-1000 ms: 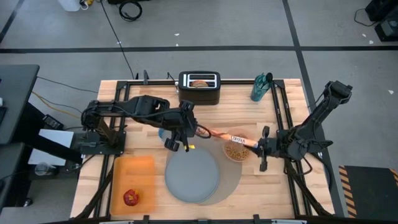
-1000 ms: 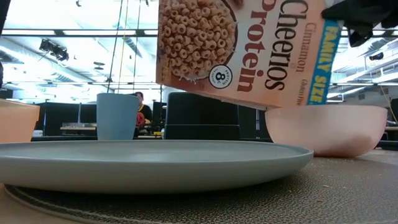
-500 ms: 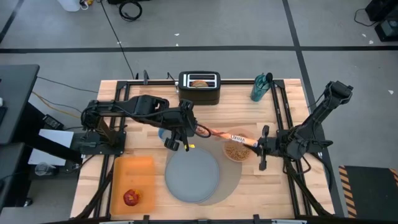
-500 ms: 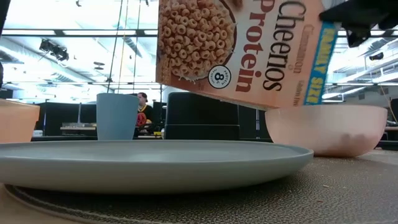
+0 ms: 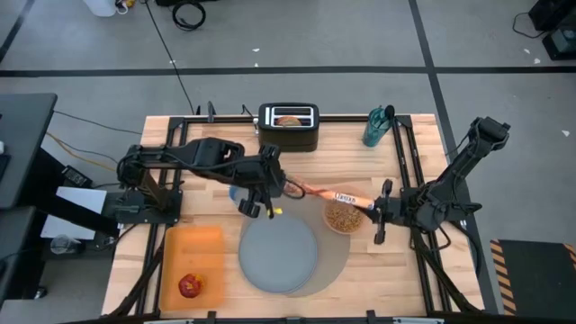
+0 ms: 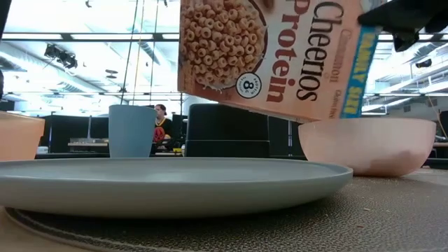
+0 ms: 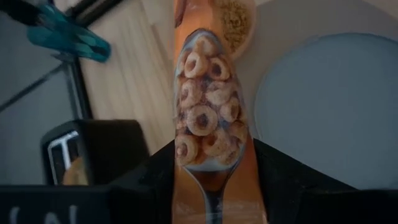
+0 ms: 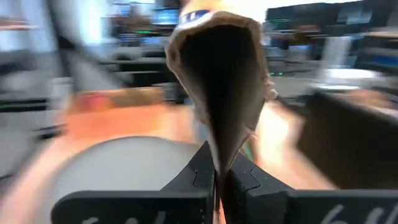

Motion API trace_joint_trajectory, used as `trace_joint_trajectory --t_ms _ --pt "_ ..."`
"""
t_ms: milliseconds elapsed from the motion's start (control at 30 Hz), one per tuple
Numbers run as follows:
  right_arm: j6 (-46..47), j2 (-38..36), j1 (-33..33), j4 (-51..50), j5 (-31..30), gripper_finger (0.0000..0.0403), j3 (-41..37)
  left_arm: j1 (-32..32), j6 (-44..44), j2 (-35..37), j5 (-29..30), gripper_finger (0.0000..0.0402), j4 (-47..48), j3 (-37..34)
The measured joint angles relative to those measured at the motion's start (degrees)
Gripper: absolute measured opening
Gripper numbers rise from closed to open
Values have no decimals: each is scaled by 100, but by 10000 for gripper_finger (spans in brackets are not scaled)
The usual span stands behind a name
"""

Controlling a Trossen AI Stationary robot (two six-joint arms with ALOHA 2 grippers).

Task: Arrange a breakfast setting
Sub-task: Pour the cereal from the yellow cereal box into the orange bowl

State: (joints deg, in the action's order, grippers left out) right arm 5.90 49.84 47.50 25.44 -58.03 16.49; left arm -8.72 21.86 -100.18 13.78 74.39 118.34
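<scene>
An orange cereal box (image 5: 326, 194) hangs tilted over the translucent pink bowl (image 5: 342, 218), which holds cereal and stands on the grey mat (image 5: 335, 263). My left gripper (image 5: 281, 186) is part open around the box's left end and my right gripper (image 5: 368, 208) is shut on its right end. The box's printed face shows in the low view (image 6: 273, 56). The blue-grey plate (image 5: 277, 255) lies on the mat. The blue cup (image 6: 131, 130) stands behind the plate. The red apple (image 5: 189, 286) lies on the orange board. A bagel (image 5: 288, 120) sticks out of the toaster. The spoon is not in view. My left gripper holds the box's closed end (image 7: 211, 180) between its two fingers (image 7: 155, 177), one on each side. The fingers point along the box toward the table's right. The box is lifted clear. My right gripper pinches the box's open end at a flap (image 8: 219, 155) between its shut fingers, coming from the table's right. The open mouth (image 8: 217, 74) gapes beyond the fingers, above the bowl.
The black toaster (image 5: 288, 126) stands at the far edge and a teal bottle (image 5: 378, 126) at the far right. The orange board (image 5: 191, 261) lies at the near left. The arms' frames run along both table sides.
Both grippers have kept their hold. The box has turned a little about its length over the bowl: its blue side strip shows narrower in the low view.
</scene>
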Motion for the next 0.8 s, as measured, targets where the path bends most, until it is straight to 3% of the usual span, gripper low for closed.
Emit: trace_joint_trajectory --t_ms 33,100,200,300,367,467,567,633,667,733,767,800 --pt "-30 3 -17 29 135 14 3 -1 2 -2 -27 181 11 -2" --pt "29 1 10 -59 -304 14 2 -24 -27 -2 50 181 -35 0" --pt "-22 -2 28 -47 134 14 4 -12 -2 -2 -32 181 -22 37" --pt "-33 -4 107 -118 -607 14 4 -14 -21 -2 31 181 -68 41" --pt "-153 -4 108 -24 -58 14 4 -12 -30 -2 -81 181 -34 50" --pt "-55 -1 121 -126 -626 13 7 -19 -36 -7 17 181 -58 50" --pt "-124 1 94 -75 50 12 7 -9 -25 -8 -101 181 -31 50" --pt "-50 0 125 -166 -686 12 7 -22 -45 -11 4 181 -66 50" --pt "-4 -4 143 -181 -718 12 4 -19 -28 -11 24 181 -95 53" --pt "-108 8 106 -28 139 12 6 -14 -13 -11 -92 181 -39 55" --pt "-164 12 80 -26 142 12 7 -21 -17 -11 -104 181 -29 55" --pt "-141 9 89 -81 -231 12 7 -31 -34 -11 -56 181 -43 55"
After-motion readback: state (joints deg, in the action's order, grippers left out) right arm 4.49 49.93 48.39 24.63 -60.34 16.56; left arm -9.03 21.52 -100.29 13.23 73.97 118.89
